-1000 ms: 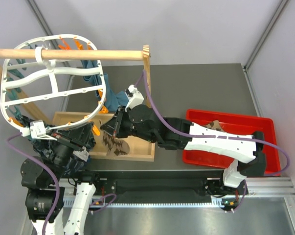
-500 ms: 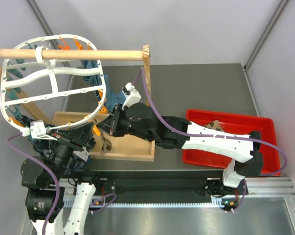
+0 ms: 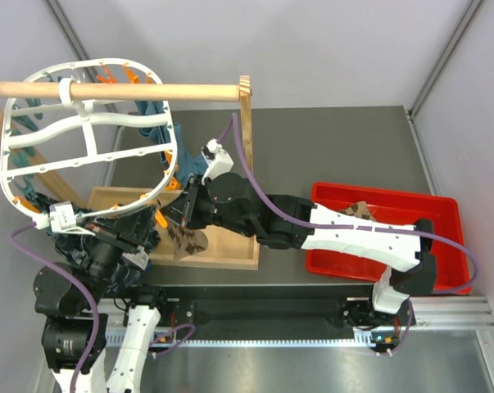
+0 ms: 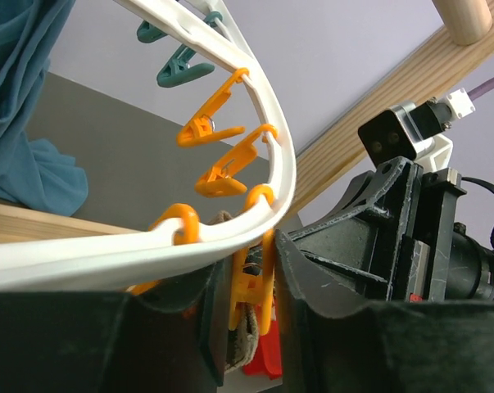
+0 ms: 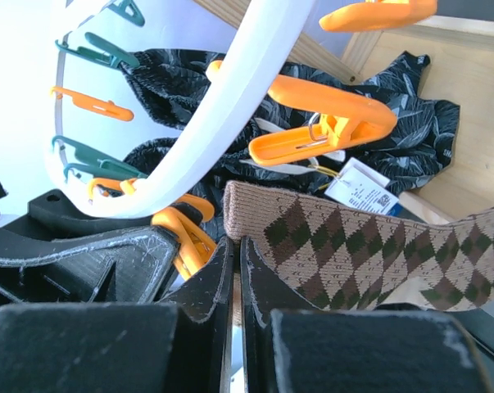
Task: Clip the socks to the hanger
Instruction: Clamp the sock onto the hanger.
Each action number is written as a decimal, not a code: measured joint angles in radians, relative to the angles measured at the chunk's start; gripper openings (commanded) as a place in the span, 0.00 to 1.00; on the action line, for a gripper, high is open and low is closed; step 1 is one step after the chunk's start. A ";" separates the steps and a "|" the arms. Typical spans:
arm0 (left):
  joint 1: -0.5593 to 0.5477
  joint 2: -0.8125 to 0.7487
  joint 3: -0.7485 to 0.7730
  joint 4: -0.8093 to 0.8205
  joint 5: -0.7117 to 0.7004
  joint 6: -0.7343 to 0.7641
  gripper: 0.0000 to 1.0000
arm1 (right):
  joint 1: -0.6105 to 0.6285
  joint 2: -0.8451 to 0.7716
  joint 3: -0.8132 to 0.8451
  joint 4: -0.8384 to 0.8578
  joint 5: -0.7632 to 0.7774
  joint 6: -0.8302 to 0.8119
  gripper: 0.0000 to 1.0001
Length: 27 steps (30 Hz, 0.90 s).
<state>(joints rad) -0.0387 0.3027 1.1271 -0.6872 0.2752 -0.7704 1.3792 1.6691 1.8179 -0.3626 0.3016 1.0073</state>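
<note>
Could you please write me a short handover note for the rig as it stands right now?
Left hand partly open around an orange peg on the hanger rim.
Right hand shut on an argyle sock, its cuff right by that peg.
Clipped yet: cannot tell.
Left: probably seat cuff, let go, then the second sock in the red tray.

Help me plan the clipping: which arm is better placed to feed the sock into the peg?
Right, probably. Its fingers pinch the sock, cuff beside the orange peg; the left fingers are occupied, partly open around that peg at the hanger rim.
</note>
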 measured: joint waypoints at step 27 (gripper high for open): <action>-0.003 -0.020 0.140 -0.170 -0.003 0.042 0.64 | 0.006 0.000 -0.016 0.043 -0.034 -0.013 0.38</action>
<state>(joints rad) -0.0414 0.2825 1.2671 -0.8570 0.2726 -0.7288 1.3849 1.6691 1.8019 -0.3195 0.2680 0.9947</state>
